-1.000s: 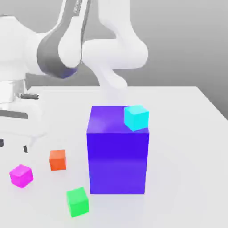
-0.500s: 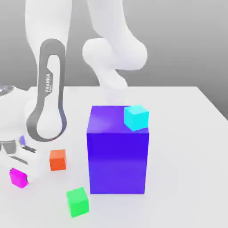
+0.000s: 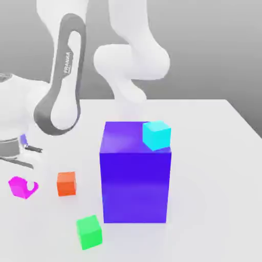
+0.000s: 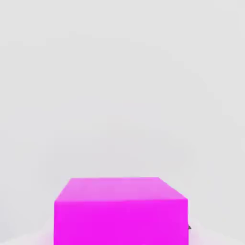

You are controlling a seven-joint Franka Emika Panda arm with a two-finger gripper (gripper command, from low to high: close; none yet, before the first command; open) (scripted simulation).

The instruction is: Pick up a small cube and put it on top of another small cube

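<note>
The arm [image 3: 61, 87] has swung down at the left of the frame since a second ago. Its hand [image 3: 25, 187], then wide, now grips the pink cube [image 3: 18, 187], just left of the orange cube [image 3: 66, 183]; lifting has begun.

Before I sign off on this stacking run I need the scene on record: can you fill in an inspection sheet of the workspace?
Surface: white table, flat, no marks seen.
Job's things: magenta cube at the exterior view's left, partly covered by a white finger; orange cube apart from it, resting on the table, nothing on top.
Clutter: big blue block with a cyan cube on its top corner; green cube on the table in front.
Grippers: gripper shut on the magenta cube.
Cables: nothing seen.
Surroundings: plain grey backdrop; white arm links above.
</note>
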